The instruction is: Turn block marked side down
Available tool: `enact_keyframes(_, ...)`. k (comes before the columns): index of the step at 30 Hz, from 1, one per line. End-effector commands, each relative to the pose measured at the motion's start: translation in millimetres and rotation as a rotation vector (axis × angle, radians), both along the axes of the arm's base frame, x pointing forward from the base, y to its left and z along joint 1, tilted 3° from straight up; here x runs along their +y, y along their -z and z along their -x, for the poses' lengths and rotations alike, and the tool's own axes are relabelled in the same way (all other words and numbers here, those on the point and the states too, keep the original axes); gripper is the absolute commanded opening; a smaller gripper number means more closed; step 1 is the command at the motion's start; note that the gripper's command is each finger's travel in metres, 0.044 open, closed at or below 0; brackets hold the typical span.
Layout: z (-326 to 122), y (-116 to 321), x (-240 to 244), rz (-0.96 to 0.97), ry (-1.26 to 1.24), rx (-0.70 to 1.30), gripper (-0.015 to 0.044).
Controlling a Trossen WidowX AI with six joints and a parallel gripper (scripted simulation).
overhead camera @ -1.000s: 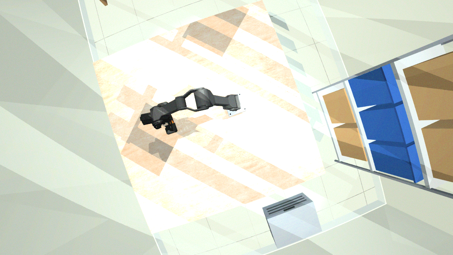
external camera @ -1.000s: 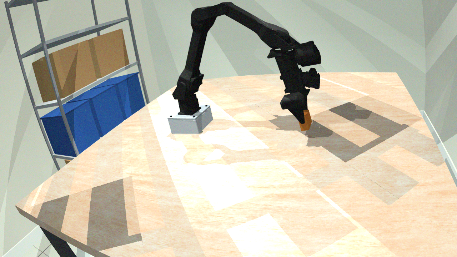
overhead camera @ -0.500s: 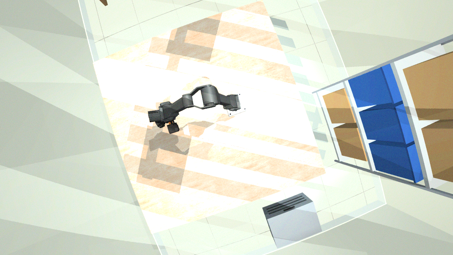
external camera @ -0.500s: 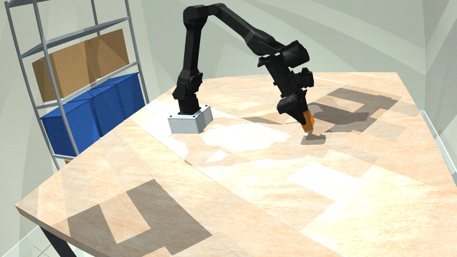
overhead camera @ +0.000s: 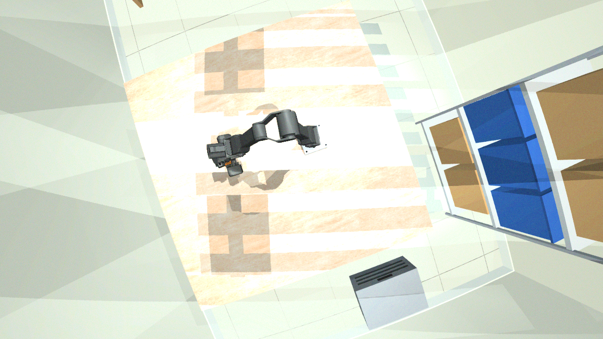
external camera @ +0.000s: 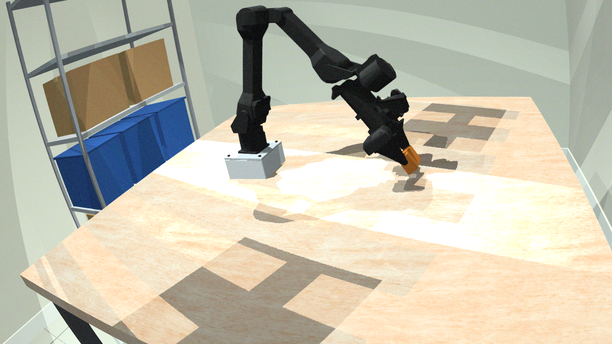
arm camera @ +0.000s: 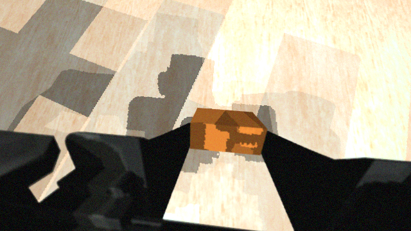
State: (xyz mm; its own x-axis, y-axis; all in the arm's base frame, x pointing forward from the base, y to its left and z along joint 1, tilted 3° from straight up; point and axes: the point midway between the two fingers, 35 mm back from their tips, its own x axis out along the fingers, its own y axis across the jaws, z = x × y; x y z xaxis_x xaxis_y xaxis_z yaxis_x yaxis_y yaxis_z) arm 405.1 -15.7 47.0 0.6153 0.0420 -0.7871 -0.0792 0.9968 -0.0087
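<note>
While the gripper [overhead camera: 228, 163] [external camera: 408, 157] [arm camera: 225, 130] grasps the orange block [overhead camera: 228, 162] [external camera: 411, 159] [arm camera: 228, 136], its marked side cannot be made out; blue bins' [overhead camera: 508, 168] [external camera: 124, 147] contents are indiscernible.

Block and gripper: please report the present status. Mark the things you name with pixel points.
Gripper [external camera: 409, 159] [arm camera: 225, 130] shut on block [external camera: 411, 159] [arm camera: 225, 138]. Block tilted, apparently just above table [overhead camera: 337, 181] [external camera: 325, 256] [arm camera: 231, 192]. Marked side not identifiable. No obstacle seen near block.

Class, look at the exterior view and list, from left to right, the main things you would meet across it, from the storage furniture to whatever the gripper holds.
Metal shelf rack → pale base block under the arm → orange block in the gripper's fingers
</note>
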Motion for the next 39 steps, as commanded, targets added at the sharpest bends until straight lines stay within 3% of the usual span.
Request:
enact_keyframes(1, -1.1, 0.4, 0.5, -0.003, -0.005, -0.024, 0.0)
enact_keyframes(19, -20.6, 33.9, -1.2, -0.028, 0.0, -0.28, 0.0)
enact_keyframes(39, -3.9, 40.8, 0.2, -0.049, -0.008, -0.563, 0.0)
